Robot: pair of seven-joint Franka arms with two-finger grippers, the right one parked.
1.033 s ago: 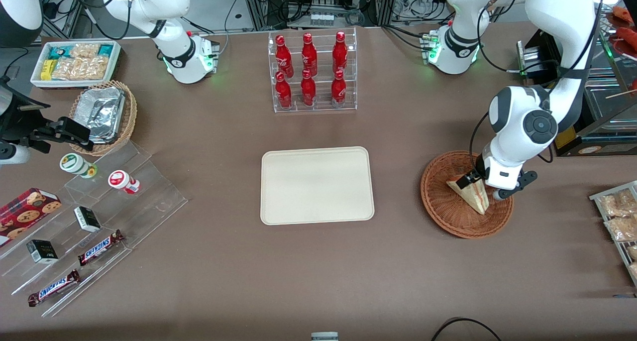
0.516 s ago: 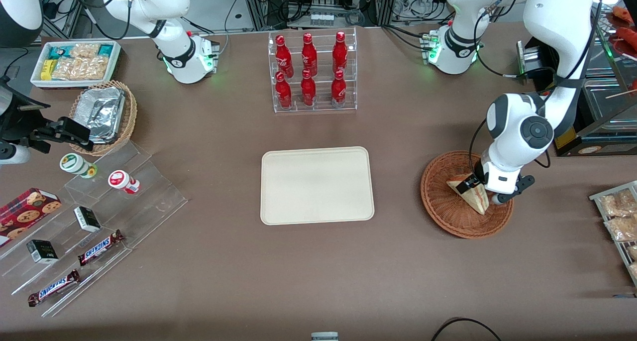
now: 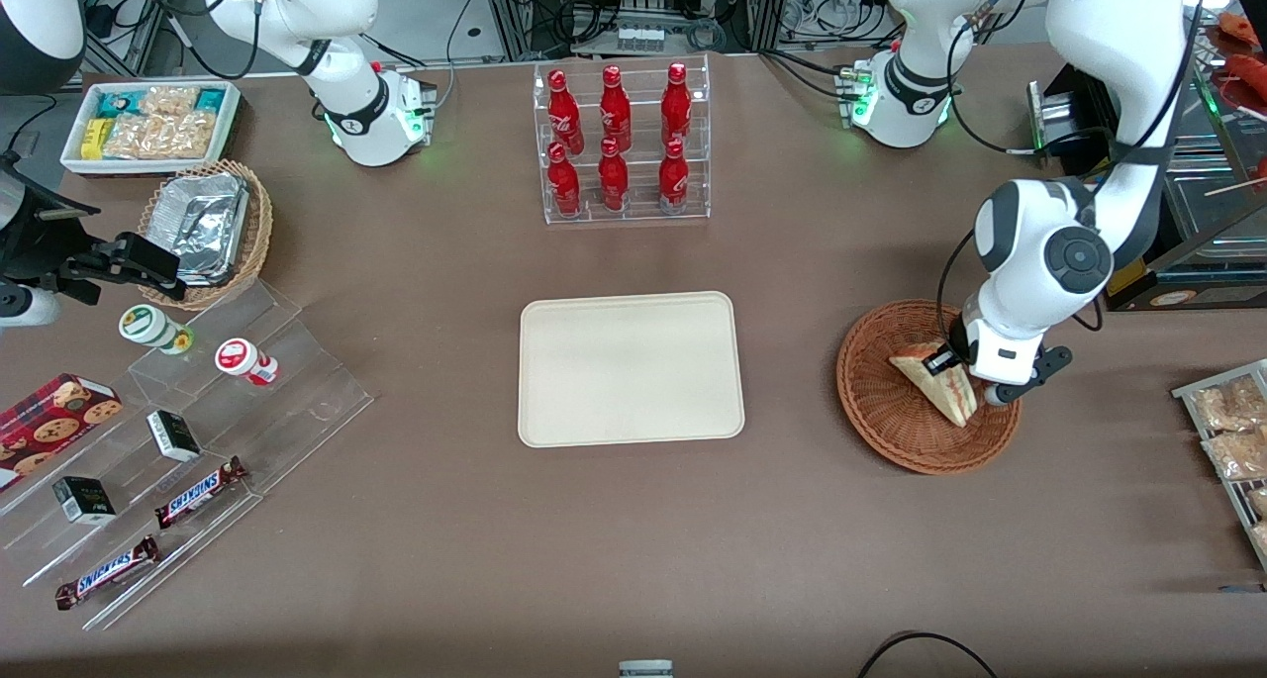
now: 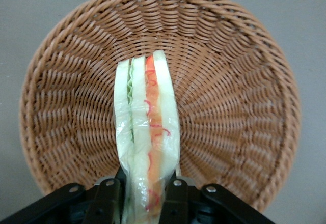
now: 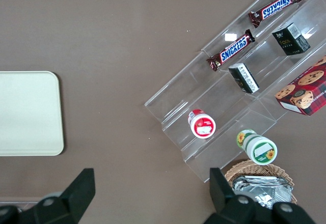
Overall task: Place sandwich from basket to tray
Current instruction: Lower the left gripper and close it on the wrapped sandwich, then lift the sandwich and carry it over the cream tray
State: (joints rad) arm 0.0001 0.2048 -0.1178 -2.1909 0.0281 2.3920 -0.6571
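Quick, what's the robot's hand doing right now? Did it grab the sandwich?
Gripper: shut on the sandwich, over the basket.

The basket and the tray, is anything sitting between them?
No. Front view shows bare table between basket and tray.

Bare table (image 3: 792,361) between basket (image 3: 881,411), tray (image 3: 631,368).

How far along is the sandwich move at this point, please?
Done: the claw is shut on the sandwich. In hand: the sandwich seems raised over the basket; whether it is fully clear is unclear. Left: carry it to the tray, which holds nothing, and release.
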